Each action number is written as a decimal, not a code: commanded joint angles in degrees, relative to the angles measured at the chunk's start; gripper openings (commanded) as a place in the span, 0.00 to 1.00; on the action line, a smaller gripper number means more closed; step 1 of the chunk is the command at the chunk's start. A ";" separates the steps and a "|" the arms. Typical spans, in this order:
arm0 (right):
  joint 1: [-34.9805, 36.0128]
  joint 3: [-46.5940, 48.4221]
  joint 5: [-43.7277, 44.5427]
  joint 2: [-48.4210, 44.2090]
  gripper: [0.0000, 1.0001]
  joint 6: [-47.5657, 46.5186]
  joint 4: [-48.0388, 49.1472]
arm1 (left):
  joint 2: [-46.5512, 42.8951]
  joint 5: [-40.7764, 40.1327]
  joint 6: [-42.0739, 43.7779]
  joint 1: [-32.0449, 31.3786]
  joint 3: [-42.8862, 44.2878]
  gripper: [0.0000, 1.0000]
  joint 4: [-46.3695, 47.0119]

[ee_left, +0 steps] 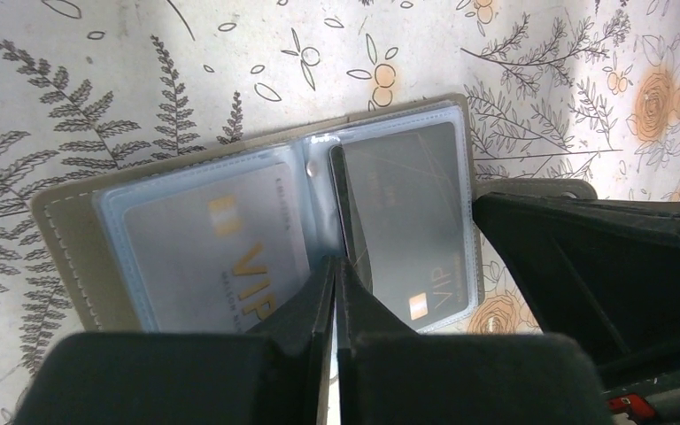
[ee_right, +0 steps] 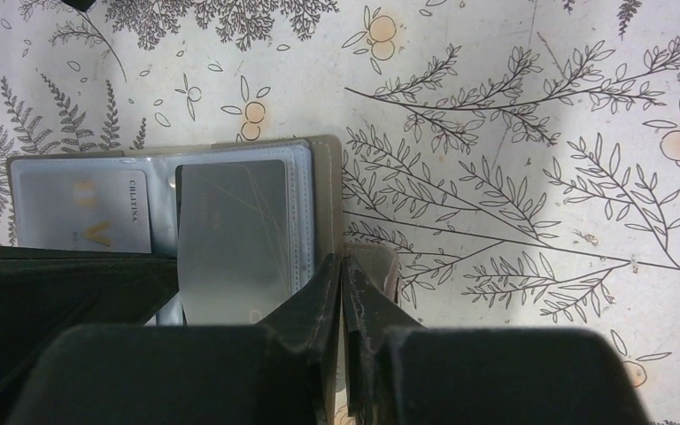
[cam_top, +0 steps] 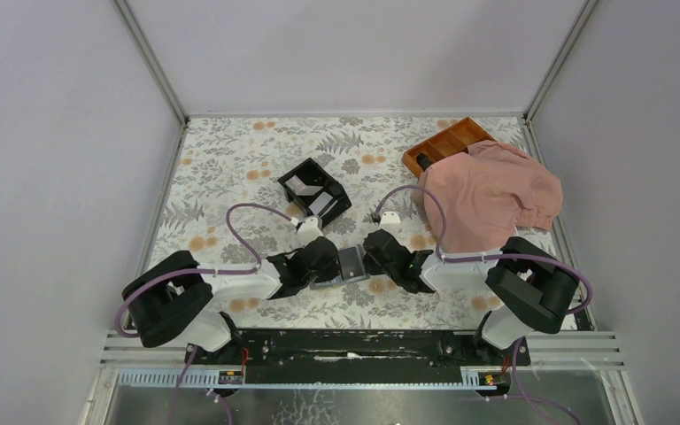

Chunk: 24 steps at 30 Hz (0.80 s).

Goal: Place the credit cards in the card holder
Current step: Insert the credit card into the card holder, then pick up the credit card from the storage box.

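Top view: one open card holder [cam_top: 351,263] lies on a floral tablecloth [cam_top: 230,159], with two black grippers meeting over it. The left gripper [cam_top: 331,270] sits at the holder's middle and the right gripper [cam_top: 374,260] at its right edge. Behind the holder and slightly to the left stands one black box [cam_top: 294,170] with two compartments. It contains two pale credit cards [cam_top: 302,184], one in each compartment. Well behind the holder, to the right, are one orange-brown tray [cam_top: 452,139] and one pink cloth [cam_top: 491,190], which covers the tray's near corner.

Left wrist view: the holder lies open and flat, showing two clear sleeves with one card in each. A pale grey card [ee_left: 212,252] is on the left and a darker grey card [ee_left: 407,212] on the right. The darker card's left edge stands up at the fold. The left gripper's jaws are pressed together at that edge's near end; whether they pinch it cannot be told.

Right wrist view: both cards show in the holder. The right gripper's jaws are almost together, nipping the holder's taupe cover at its right edge
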 commanded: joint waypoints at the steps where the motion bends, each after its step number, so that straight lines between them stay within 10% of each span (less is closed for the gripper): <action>1: 0.25 0.39 1.02 1.07 0.12 -1.06 -7.25 | -2.47 -3.87 -0.83 -0.79 2.30 0.07 -4.47; 8: 0.22 5.25 3.72 -1.31 0.31 -4.42 -12.24 | -8.14 -8.84 0.51 -0.79 6.82 0.21 -12.92; 18: 0.24 14.27 7.24 -7.21 0.76 -15.07 -16.33 | -18.08 -17.86 3.16 -0.30 11.39 0.73 -20.58; 24: 0.19 16.33 8.28 -10.50 0.77 -23.57 -7.61 | -22.28 -19.87 5.48 4.12 12.85 0.99 -21.94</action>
